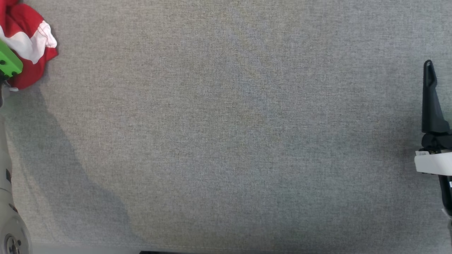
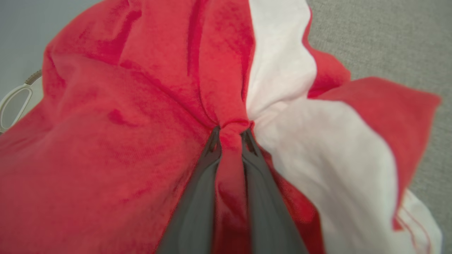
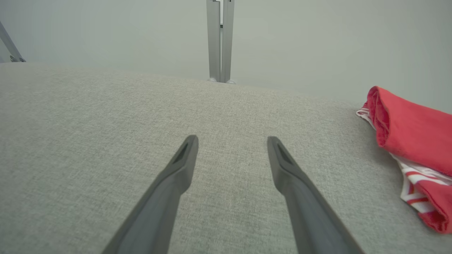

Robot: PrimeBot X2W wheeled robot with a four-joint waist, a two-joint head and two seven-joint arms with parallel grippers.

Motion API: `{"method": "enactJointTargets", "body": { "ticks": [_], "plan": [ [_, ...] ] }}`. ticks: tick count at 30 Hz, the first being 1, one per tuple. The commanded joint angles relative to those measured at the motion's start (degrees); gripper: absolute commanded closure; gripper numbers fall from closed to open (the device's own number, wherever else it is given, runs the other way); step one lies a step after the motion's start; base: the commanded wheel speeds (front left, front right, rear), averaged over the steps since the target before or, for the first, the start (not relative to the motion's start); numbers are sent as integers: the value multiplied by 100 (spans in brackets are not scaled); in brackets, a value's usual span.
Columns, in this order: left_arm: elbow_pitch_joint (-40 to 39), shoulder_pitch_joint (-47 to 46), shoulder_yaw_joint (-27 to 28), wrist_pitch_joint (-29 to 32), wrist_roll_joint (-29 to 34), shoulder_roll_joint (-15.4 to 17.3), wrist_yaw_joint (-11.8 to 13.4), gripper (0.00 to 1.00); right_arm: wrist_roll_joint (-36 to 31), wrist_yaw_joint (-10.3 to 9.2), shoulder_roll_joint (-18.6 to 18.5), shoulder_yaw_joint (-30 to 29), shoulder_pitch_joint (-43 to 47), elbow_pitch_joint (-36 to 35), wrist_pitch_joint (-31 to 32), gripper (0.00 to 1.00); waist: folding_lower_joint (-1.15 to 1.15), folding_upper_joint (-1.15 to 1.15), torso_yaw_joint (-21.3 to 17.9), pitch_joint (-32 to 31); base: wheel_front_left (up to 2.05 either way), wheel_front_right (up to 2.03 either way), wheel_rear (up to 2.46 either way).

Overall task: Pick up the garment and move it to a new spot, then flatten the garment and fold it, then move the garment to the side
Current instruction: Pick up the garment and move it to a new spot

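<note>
The garment (image 1: 30, 42) is a crumpled red and white piece of clothing at the far left corner of the grey table (image 1: 226, 134). In the left wrist view the garment (image 2: 134, 106) is seen close up, and my left gripper (image 2: 231, 132) is shut on a pinched ridge of its red cloth where red meets white. The green wrist block (image 1: 9, 63) of that arm lies over the garment's near side. My right gripper (image 3: 231, 141) hovers open over bare table at the right, one dark finger (image 1: 430, 98) pointing away.
Red cloth with red-and-white striped trim (image 3: 413, 141) lies at the right edge of the right wrist view; I cannot tell whether it is the same garment. A metal post (image 3: 220, 38) stands behind the table's far edge. A white curved object (image 2: 12, 102) peeks from behind the garment.
</note>
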Motion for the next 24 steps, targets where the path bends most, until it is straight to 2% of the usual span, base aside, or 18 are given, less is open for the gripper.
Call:
{"method": "enactJointTargets", "body": {
  "ticks": [1, 9, 12, 18, 24],
  "plan": [
    [266, 285, -81, -25, 45, -134, -20, 100, 56, -6, 45, 53, -64, 62, -56, 0, -1, 0, -8, -59, 0, 0, 0],
    [-41, -234, -230, -1256, 184, 153, -96, 100, 173, -7, 261, 308, -178, 535, -305, 0, -1, 0, -159, -584, 0, 0, 0],
    [-221, -429, -302, -1577, 92, 80, -187, 100, 201, -7, 382, 344, -131, 771, -408, 0, -1, 0, -209, -913, 0, 0, 0],
    [-828, -669, -821, -2178, 296, -21, -260, 100, 205, -6, 651, 501, -78, 1162, -569, 0, -1, 0, -455, -1538, 0, 0, 0],
    [-1679, -918, -1406, -2158, 456, -340, -268, 100, 189, -6, 939, 579, -27, 1435, -666, 0, -1, 0, -827, -1886, 0, 0, 0]
  ]
}}
